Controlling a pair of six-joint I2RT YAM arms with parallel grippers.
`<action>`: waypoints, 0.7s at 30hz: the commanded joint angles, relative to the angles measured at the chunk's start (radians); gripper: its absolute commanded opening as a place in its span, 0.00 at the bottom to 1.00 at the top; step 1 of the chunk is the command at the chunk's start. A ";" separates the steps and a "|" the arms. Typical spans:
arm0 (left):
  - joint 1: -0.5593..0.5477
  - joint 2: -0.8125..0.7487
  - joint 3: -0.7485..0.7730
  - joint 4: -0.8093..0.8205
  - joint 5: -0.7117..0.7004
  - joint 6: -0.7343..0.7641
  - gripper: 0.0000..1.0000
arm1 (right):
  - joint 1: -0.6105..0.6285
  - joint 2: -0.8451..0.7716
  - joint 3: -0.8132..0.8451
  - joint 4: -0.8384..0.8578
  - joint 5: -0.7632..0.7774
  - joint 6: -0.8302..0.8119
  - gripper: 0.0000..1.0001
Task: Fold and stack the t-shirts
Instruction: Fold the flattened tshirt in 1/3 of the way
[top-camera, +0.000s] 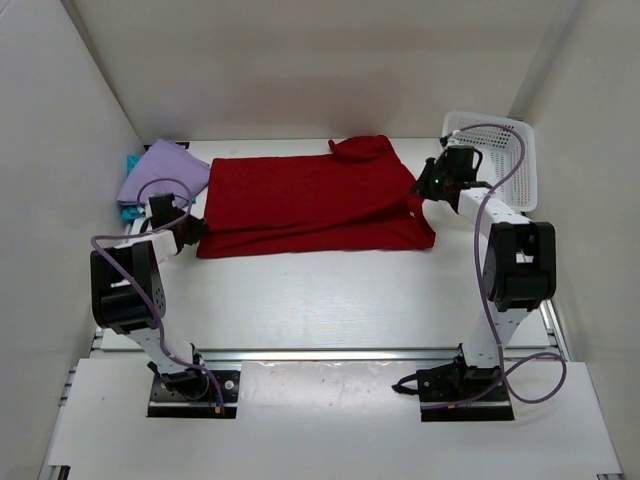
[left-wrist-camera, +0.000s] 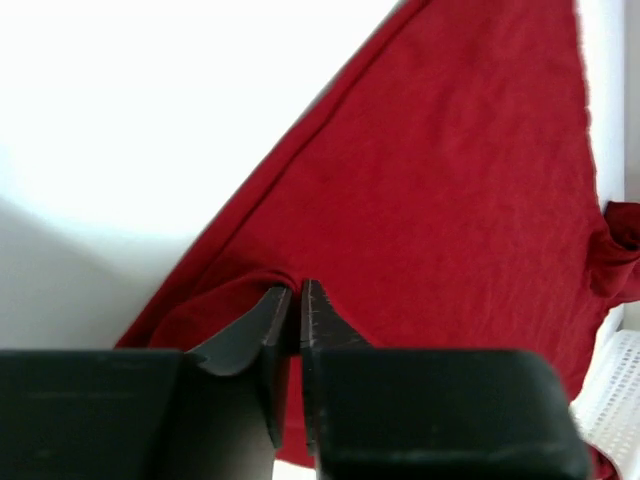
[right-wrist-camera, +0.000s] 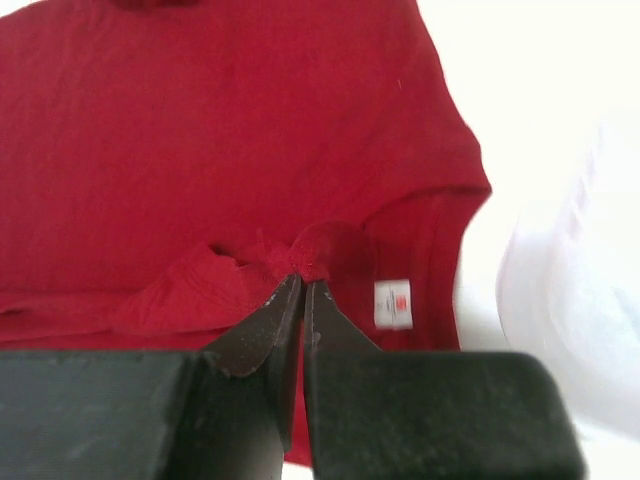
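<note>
Finishing the fold on the red t-shirt (top-camera: 310, 200), which lies flat just left of the basket (top-camera: 515, 150). The right gripper (right-wrist-camera: 303, 285) is clamped on its basket-side edge. The left gripper (left-wrist-camera: 297, 290) is at the left edge, jaws a sliver apart, grip unclear. Let go low, with the edges aligned.

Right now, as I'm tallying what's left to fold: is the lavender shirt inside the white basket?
No, the lavender shirt lies at the far left, while the white basket stands at the far right.
</note>
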 joint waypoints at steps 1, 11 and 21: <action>-0.008 0.008 0.081 -0.004 -0.033 0.024 0.21 | 0.023 0.044 0.113 -0.035 0.050 -0.041 0.00; 0.048 -0.136 -0.053 0.040 -0.056 -0.001 0.35 | 0.039 0.107 0.301 -0.139 0.103 -0.026 0.15; 0.071 -0.315 -0.351 0.030 -0.004 -0.016 0.42 | -0.022 -0.330 -0.318 0.066 0.112 0.100 0.01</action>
